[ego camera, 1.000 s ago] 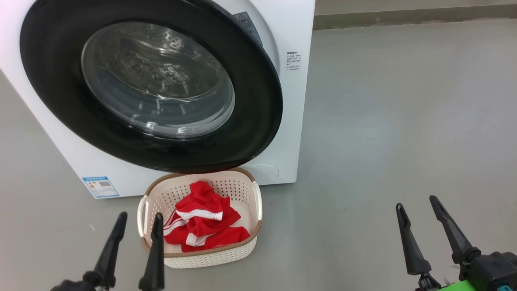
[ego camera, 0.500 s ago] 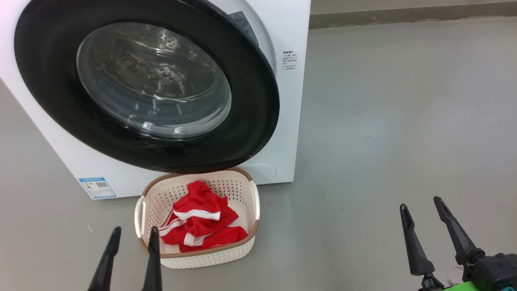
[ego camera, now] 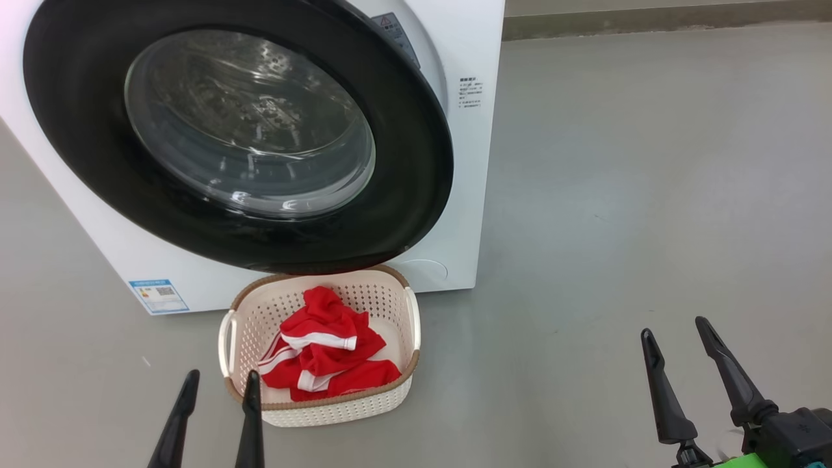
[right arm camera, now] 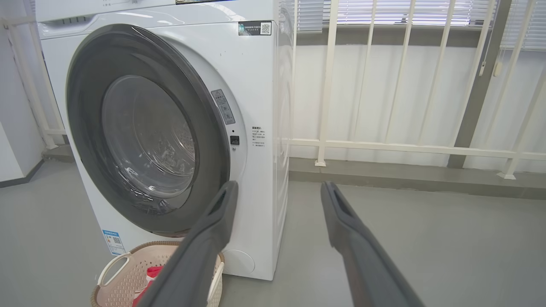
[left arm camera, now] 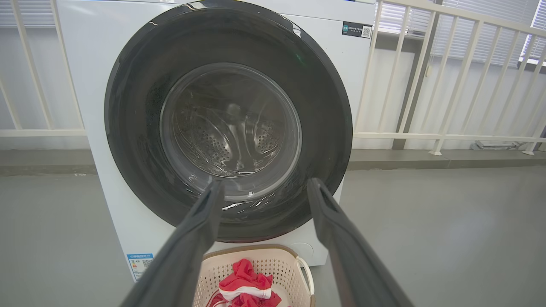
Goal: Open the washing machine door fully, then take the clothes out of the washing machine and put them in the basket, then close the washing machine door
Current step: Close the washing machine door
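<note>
The clothes — bright red (white-striped) — bundled in the basket.

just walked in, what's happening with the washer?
Unloading looks done: the red clothes lie in the cream basket on the floor before the washing machine. The washing machine door is nearly shut, but in the right wrist view its latch side stands off the front. The left gripper and right gripper hang open, empty, touching nothing.

Washing machine sticker — print illegible
</note>
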